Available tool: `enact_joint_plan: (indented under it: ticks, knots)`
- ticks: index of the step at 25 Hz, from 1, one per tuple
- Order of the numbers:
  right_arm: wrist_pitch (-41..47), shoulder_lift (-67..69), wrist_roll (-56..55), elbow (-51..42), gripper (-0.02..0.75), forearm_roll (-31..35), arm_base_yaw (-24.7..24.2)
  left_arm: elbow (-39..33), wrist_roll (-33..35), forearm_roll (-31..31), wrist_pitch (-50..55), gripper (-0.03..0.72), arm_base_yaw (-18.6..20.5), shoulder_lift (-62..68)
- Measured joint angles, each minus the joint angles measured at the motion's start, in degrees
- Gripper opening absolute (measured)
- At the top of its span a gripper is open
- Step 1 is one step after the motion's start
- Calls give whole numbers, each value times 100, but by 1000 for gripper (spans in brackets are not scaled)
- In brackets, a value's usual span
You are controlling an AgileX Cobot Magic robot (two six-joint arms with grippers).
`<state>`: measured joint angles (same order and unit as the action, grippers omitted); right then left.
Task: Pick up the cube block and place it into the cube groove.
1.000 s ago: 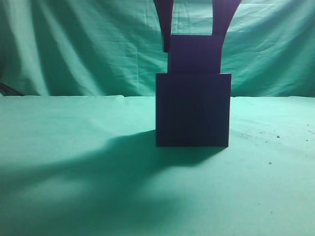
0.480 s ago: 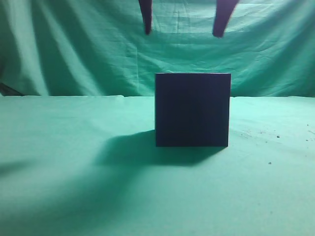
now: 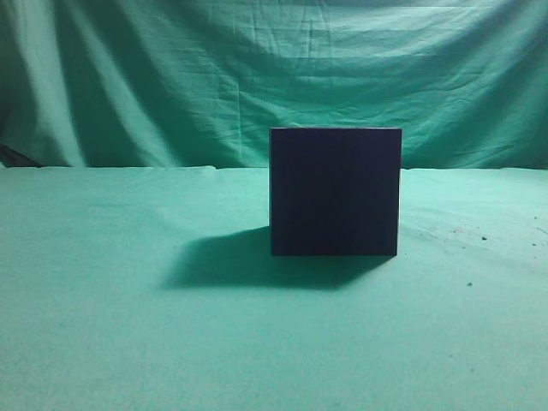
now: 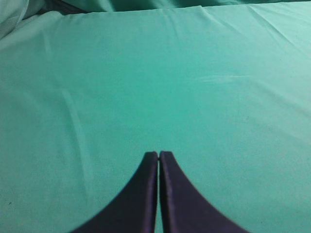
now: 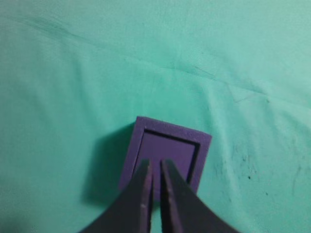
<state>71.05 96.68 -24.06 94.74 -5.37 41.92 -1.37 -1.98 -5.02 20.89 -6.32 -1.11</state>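
Observation:
The cube groove, a large dark navy-purple box, stands on the green cloth right of the middle. In the right wrist view I look down on its rim. The cube block sits inside it, its lighter purple top level with the rim and a thin dark gap round it. My right gripper hangs above the box, empty, its fingers drawn together with a thin slit between them. My left gripper is shut and empty over bare cloth. Neither gripper shows in the exterior view.
Green cloth covers the table and hangs as a backdrop. The box casts a shadow to its left. Small dark specks lie on the cloth to the right of the box.
A second ago the gripper held the cube block half sunk in the box. It then opened, rose and left the exterior view. The block is now down inside the box.

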Motion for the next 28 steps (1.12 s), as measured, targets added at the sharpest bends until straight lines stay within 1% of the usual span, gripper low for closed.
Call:
enact_joint_plan:
  ticks: [4,5,9,11,18,22,28]
  knots:
    - [11,-901,-10,-570,0,-85,0,0,0,0,0,0,0,0]
    - [11,-901,-10,-570,0,-85,0,0,0,0,0,0,0,0]
    - [41,-1872,-224,-1458,0,-450,0,0,0,0,0,0,0,0]
    - [56,-2308,-292,-1895,0,-505,0,0,0,0,0,0,0,0]
    - [61,-3781,-322,-3253,0,-519,0,0,0,0,0,0,0,0]
    - [-254,-4879,-326,-4007,0,-459,0,0,0,0,0,0,0,0]
    - [95,-5695,-291,-4109,0,-455,0,0,0,0,0,0,0,0]
